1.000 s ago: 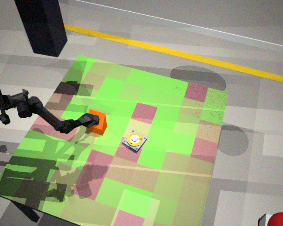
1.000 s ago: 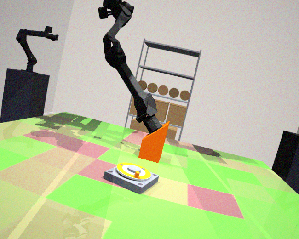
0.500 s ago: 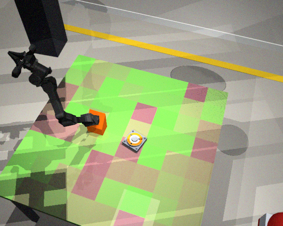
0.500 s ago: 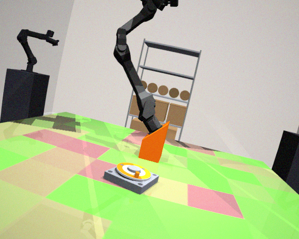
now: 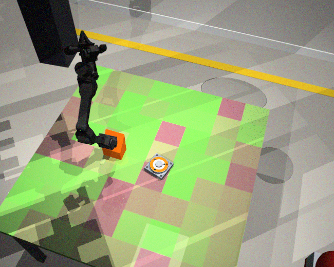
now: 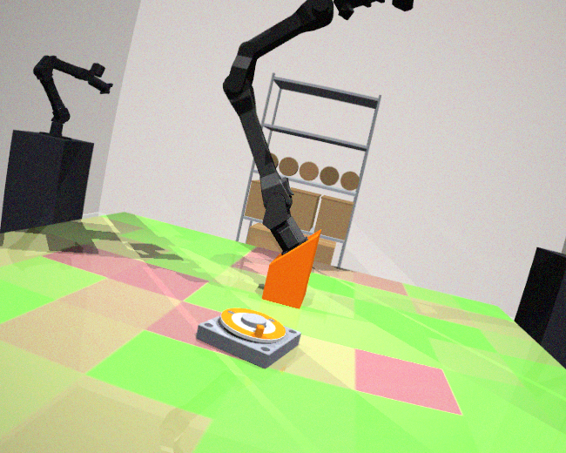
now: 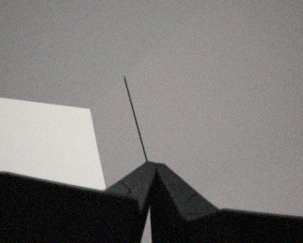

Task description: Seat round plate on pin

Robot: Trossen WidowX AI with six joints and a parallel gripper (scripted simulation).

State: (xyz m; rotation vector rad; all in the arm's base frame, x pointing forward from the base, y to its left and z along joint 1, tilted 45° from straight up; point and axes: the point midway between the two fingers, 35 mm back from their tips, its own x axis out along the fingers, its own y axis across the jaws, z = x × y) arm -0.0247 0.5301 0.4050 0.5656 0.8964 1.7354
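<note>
Because the round plate (image 5: 151, 165) (image 6: 234, 327) is seated unevenly: it could be wedged against the pin, which cannot be made out, if pressed before being turned.
Orange tab (image 5: 166, 164) (image 6: 259, 330): the hole could be carried past the pin by too hard a push.
Post (image 5: 159, 164) (image 6: 254, 320): the plate might be lifted off by an upward nudge.
Grey base (image 5: 147, 168) (image 6: 236, 346): it could be shoved if struck.
Gripper (image 5: 82, 32) (image 6: 347, 8) (image 7: 153, 171): fingers closed together, nothing held, raised well apart; the tab could be missed on a poorly aimed descent.
</note>
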